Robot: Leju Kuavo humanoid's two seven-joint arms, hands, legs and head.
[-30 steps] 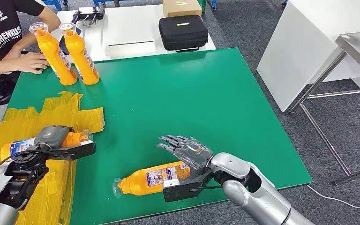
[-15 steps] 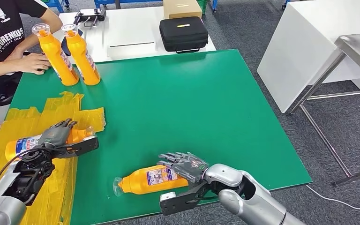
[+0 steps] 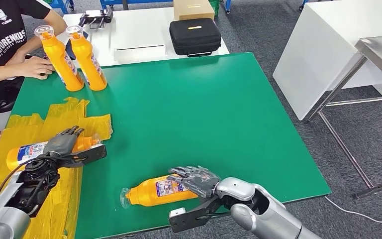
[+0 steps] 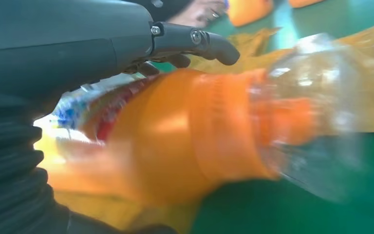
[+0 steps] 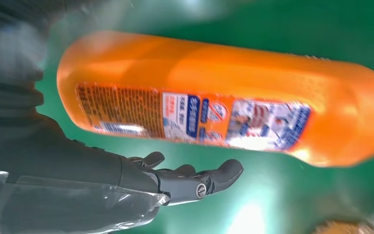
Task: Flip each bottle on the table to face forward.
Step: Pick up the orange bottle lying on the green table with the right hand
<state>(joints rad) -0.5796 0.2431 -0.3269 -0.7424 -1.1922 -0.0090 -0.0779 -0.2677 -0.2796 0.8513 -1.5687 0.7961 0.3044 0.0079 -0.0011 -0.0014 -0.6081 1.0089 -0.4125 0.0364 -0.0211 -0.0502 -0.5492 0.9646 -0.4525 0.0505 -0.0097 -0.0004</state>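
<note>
Two orange bottles lie on their sides. One bottle [image 3: 151, 191] [image 5: 224, 97] is on the green mat [image 3: 204, 99] near the front edge, cap to the left, label up. My right hand [image 3: 196, 178] [image 5: 126, 170] hovers over its base end with fingers spread, not closed round it. The other bottle [image 3: 27, 152] [image 4: 190, 141] lies on crumpled yellow tape [image 3: 92, 124] at the left. My left hand [image 3: 62, 142] [image 4: 126, 44] lies over its neck end, fingers stretched out. Two more orange bottles [image 3: 59, 59] [image 3: 87, 59] stand upright at the back left.
A person sits at the back left, one hand [image 3: 32, 67] on the mat beside the upright bottles. Behind the mat, a white table [image 3: 129, 35] carries a black case [image 3: 195, 35] and a cardboard box [image 3: 193, 7]. A white cabinet [image 3: 328, 45] and a metal table [image 3: 378, 50] stand to the right.
My right hand has drawn back toward the front edge and sunk closer over the bottle's base. My left hand's fingers have uncurled and now stretch out over its bottle.
</note>
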